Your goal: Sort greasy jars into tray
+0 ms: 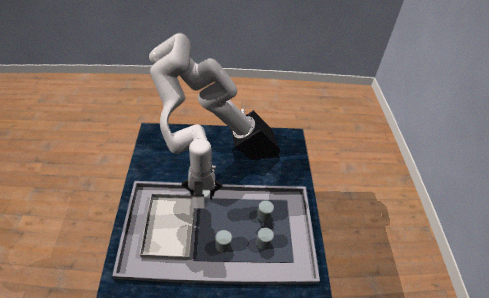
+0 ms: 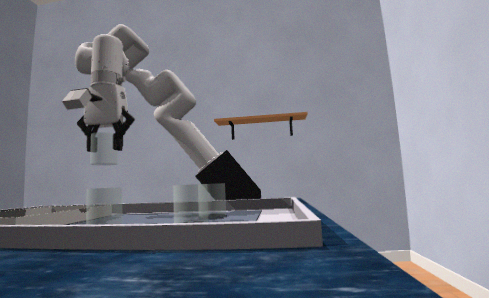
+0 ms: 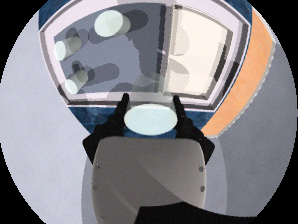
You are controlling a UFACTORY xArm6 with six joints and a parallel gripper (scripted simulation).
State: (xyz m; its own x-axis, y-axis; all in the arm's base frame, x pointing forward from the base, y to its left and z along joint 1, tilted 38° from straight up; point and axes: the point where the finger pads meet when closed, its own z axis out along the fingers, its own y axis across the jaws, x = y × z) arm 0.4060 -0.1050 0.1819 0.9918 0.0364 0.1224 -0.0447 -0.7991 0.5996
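Observation:
My gripper (image 1: 205, 195) (image 2: 103, 148) (image 3: 150, 101) is shut on a pale glass jar (image 2: 103, 158) (image 3: 150, 119), held upright high above the table, near where the tray and mat meet. Exactly what lies below it is hard to tell. Three jars stand on the dark drying mat (image 1: 245, 256) (image 3: 100, 56): one at the front nearer the tray (image 1: 223, 241) (image 3: 109, 23), one at the front right (image 1: 265, 238) (image 3: 61, 50) and one at the back right (image 1: 265, 210) (image 3: 73, 85). The cream tray (image 1: 166, 242) (image 3: 200, 50) lies left of the mat in the top view and holds no jar.
A raised grey border (image 1: 316, 240) (image 2: 180, 236) surrounds the steel table top (image 1: 260, 270). The tray has low rims. The black robot base (image 1: 257, 140) (image 2: 230, 177) stands behind the table top. A wooden shelf (image 2: 260, 119) is on the wall.

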